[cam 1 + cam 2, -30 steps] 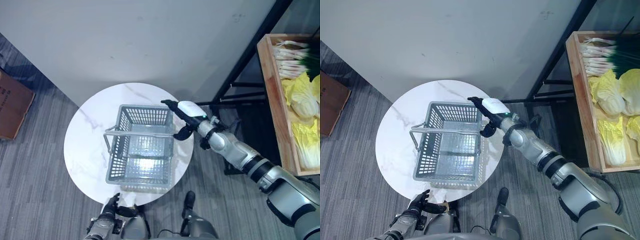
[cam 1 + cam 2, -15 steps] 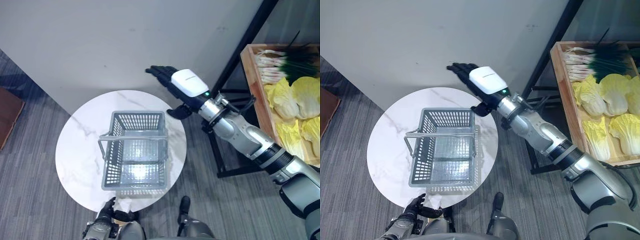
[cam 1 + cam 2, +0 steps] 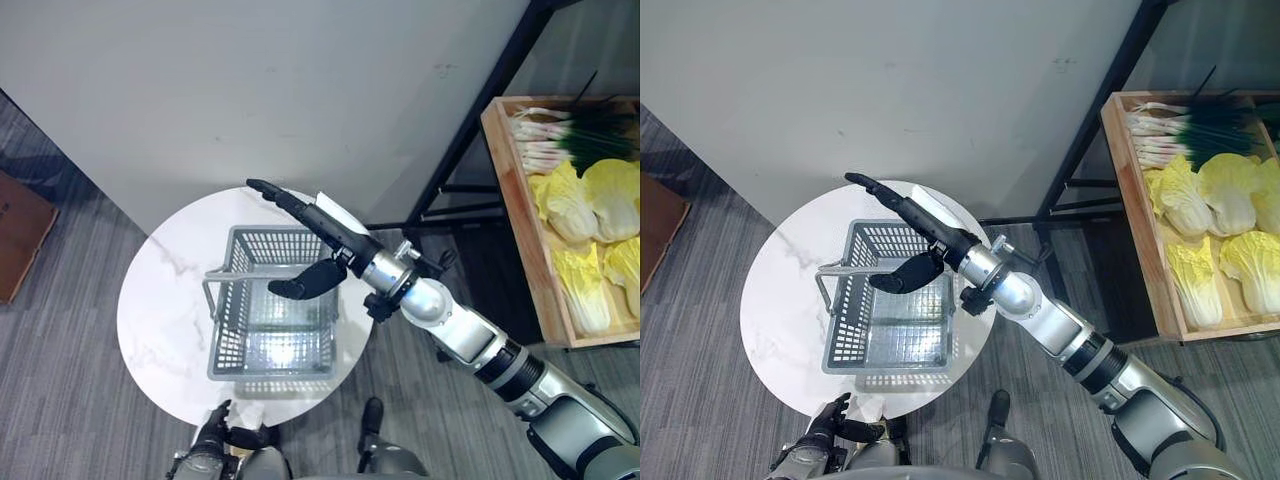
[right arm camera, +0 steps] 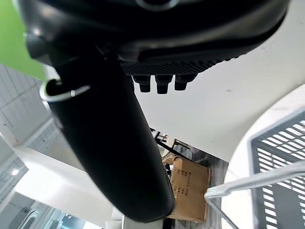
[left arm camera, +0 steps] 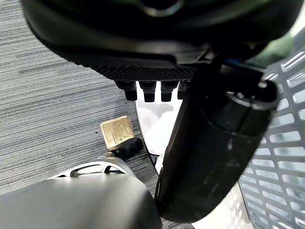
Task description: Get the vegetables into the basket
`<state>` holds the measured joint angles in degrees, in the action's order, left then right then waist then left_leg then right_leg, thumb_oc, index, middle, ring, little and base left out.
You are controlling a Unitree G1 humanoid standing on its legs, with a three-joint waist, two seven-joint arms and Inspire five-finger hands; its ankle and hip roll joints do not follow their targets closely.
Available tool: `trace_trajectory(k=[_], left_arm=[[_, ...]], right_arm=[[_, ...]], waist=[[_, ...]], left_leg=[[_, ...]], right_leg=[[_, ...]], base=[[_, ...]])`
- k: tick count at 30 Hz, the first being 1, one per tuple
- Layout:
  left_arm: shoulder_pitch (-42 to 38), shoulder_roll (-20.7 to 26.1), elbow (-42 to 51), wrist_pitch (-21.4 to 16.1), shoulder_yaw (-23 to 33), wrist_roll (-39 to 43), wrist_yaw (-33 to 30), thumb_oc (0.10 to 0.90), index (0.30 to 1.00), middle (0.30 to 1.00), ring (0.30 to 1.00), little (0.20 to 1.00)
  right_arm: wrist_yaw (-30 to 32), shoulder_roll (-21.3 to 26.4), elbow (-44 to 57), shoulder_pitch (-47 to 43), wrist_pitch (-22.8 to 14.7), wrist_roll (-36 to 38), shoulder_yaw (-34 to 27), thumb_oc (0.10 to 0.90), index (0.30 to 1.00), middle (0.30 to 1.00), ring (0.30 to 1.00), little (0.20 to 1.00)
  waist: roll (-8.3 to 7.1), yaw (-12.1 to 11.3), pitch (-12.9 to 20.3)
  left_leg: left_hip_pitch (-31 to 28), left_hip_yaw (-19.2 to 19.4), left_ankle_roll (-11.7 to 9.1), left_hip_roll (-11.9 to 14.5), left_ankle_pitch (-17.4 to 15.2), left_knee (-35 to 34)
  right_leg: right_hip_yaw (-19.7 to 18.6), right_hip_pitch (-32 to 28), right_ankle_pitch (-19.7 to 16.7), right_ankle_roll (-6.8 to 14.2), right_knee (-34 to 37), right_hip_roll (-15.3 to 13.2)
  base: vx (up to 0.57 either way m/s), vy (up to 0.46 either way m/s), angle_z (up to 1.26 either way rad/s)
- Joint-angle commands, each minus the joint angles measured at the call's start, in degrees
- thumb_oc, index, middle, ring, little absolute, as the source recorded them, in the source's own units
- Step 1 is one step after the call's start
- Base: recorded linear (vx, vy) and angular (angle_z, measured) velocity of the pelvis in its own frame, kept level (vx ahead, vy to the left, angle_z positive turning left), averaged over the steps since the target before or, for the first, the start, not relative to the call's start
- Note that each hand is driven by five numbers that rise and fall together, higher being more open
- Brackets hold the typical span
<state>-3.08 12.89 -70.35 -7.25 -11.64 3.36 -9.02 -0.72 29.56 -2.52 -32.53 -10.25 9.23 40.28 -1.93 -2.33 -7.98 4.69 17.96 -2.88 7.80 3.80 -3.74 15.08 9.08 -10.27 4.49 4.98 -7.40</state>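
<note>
- The vegetables are not in the basket yet. They lie in a wooden crate on a dark metal rack, well apart from the table, off to the robot's right.
- The cabbages are pale yellow and green, with crinkly leaves. They look big, soft outside and a bit heavy. I think a hand should hold one around its fat middle, not by a loose leaf, which could tear.
- The green onions are long and thin, with white ends and dark green tops. They look light and bendy. Grabbing the bunch near the firm white ends seems best, so they don't snap or slip out.
- The basket is grey plastic with lots of little holes, like a net. It looks stiff and light. Its thin metal handle goes across the top. Nothing is inside it.
- The table is round and white, with faint grey lines like stone. It looks smooth and hard.
- The right hand is above the back of the basket. Its fingers are stretched out straight and hold nothing.
- The left hand is low by the near edge of the table. Its fingers look loose and hold nothing.
- The floor is grey carpet with thin stripes. A brown cardboard box sits on it, off to the left.
</note>
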Motion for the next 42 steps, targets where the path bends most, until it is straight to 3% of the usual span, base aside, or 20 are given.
trace_trajectory(k=[1, 4, 11, 14, 18, 23, 27, 31, 42], left_arm=[[-0.5, 2.1, -2.5, -0.5, -2.9, -0.1, -1.7, 0.900, 1.000, 1.000, 1.000, 1.000], [-1.0, 2.5, -2.1, -1.1, -3.9, 0.3, -2.1, 0.900, 1.000, 1.000, 1.000, 1.000], [-2.6, 3.3, -2.1, -1.6, -5.1, 0.4, -2.4, 0.900, 1.000, 1.000, 1.000, 1.000], [-2.8, 3.4, -2.3, -1.3, -4.7, 0.1, -2.5, 0.900, 1.000, 1.000, 1.000, 1.000], [-2.5, 3.1, -2.0, -1.0, -4.0, 0.0, -3.2, 0.900, 1.000, 1.000, 1.000, 1.000], [-2.7, 3.1, -1.8, -0.8, -4.2, 0.0, -3.6, 0.900, 1.000, 1.000, 1.000, 1.000], [-2.9, 2.9, -1.9, -0.6, -4.1, -0.2, -3.8, 0.900, 1.000, 1.000, 1.000, 1.000], [-2.5, 2.7, -2.4, 0.1, -3.3, -0.9, -3.9, 0.900, 1.000, 1.000, 1.000, 1.000], [-2.2, 2.4, -1.9, -0.6, -4.5, -0.6, -4.5, 0.900, 1.000, 1.000, 1.000, 1.000]], right_arm=[[4.2, -3.2, -2.5, -9.2, -3.3, -4.3, -1.3, 0.900, 1.000, 1.000, 1.000, 1.000], [7.8, -2.6, -10.7, -14.0, -2.3, -12.0, -0.5, 0.900, 1.000, 1.000, 1.000, 1.000], [8.7, -2.1, -20.7, -18.5, -0.5, -18.1, 1.4, 0.900, 1.000, 1.000, 1.000, 1.000], [8.4, -2.3, -17.6, -17.1, -0.8, -17.1, 0.6, 0.900, 1.000, 1.000, 1.000, 1.000], [13.9, -2.0, -9.3, -17.1, -2.5, -17.6, -4.6, 0.900, 1.000, 1.000, 1.000, 1.000], [16.7, -2.4, -7.1, -18.0, -2.7, -18.7, -7.2, 0.900, 1.000, 1.000, 1.000, 1.000], [15.1, -4.1, -5.0, -17.2, -2.9, -15.3, -7.1, 0.900, 1.000, 1.000, 1.000, 1.000], [9.0, -6.0, 0.8, -12.6, -3.8, -8.9, -3.7, 0.900, 1.000, 1.000, 1.000, 1.000], [8.0, -8.9, -8.5, -11.8, -3.4, -11.0, 1.7, 0.900, 1.000, 1.000, 1.000, 1.000]], waist=[[-1.76, -0.8, -0.1], [-1.86, -1.9, -0.7], [-2.26, -3.4, -1.6], [-2.37, -3.1, -1.6], [-2.55, -2.3, -1.0], [-2.33, -2.3, -0.9], [-2.30, -2.1, -0.8], [-2.19, -1.7, -1.0], [-1.60, -2.5, -2.0]], left_leg=[[4.2, 0.5, -4.5, 1.2, 4.5, -1.3], [5.2, -0.2, -4.5, 1.0, 4.8, -1.3], [7.2, -1.9, -4.3, 0.0, 5.1, -1.3], [7.1, -2.0, -4.2, -0.1, 4.9, -1.3], [6.4, -1.1, -4.1, 0.1, 4.6, -1.3], [6.0, -0.9, -4.1, 0.2, 4.5, -1.3], [6.0, -0.7, -4.1, 0.4, 4.6, -1.3], [5.7, -0.5, -4.2, 0.5, 4.5, -1.3], [6.2, -0.9, -4.2, 0.3, 4.6, -1.3]], right_leg=[[-3.8, -1.4, -0.2, 7.4, -0.3, -7.0], [-3.2, -0.9, -0.5, 7.6, -0.3, -7.2], [-2.1, -0.4, -1.1, 8.0, -0.5, -8.1], [-2.0, -0.5, -1.0, 8.0, -0.7, -8.2], [-2.8, -0.4, -1.0, 7.9, -0.6, -8.0], [-3.1, -0.4, -0.9, 7.8, -0.6, -7.9], [-3.2, -0.3, -0.9, 7.7, -0.6, -7.8], [-3.1, -0.3, -0.6, 7.6, -0.7, -7.7], [-2.8, -0.2, -0.8, 7.8, -0.6, -8.0]], base=[[-0.02, 0.006, 0.05], [-0.02, 0.014, 0.09], [0.00, 0.015, 0.15], [0.02, 0.013, 0.08], [0.02, 0.003, -0.04], [0.00, 0.000, -0.05], [0.00, -0.010, -0.06], [0.00, -0.007, -0.02], [0.00, 0.000, 0.00]])
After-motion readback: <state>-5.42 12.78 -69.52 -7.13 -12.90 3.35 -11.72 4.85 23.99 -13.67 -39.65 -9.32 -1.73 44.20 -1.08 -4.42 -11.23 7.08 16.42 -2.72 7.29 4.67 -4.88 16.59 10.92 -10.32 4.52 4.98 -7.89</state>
